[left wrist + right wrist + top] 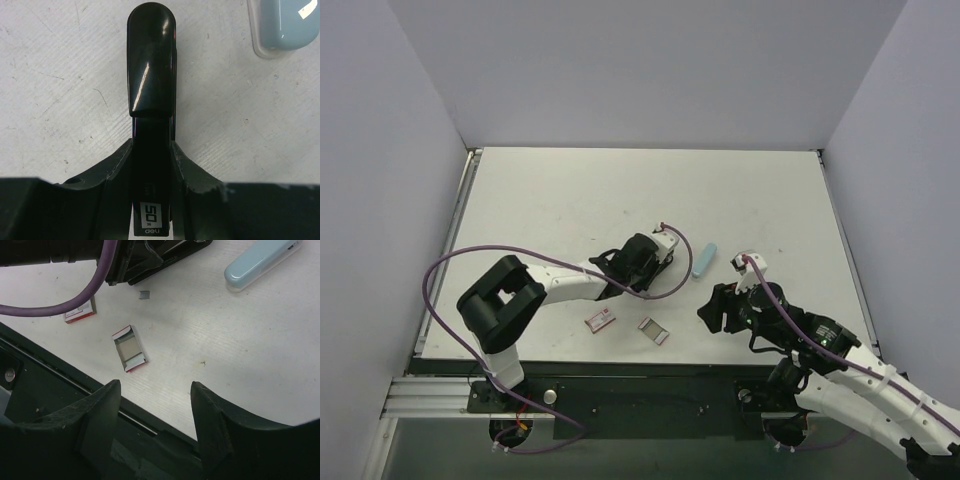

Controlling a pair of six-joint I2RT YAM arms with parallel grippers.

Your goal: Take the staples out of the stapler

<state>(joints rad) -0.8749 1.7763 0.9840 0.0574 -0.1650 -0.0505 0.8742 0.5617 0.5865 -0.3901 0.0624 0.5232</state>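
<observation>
The black stapler [151,75] lies lengthwise between my left gripper's fingers, its rounded end pointing away over the white table. My left gripper [152,145] is shut on its sides; in the top view it [663,256] sits at the table's middle. A tiny grey strip of staples [144,294] lies loose on the table just below the left gripper. My right gripper [156,405] is open and empty, held above the table's near edge; in the top view it [712,305] is right of the tray.
A pale blue oblong piece [704,260] lies right of the left gripper, also in the wrist views [285,22] [260,260]. A small reddish-brown box [600,318] [80,312] and a grey open tray [654,330] [129,347] lie near the front edge.
</observation>
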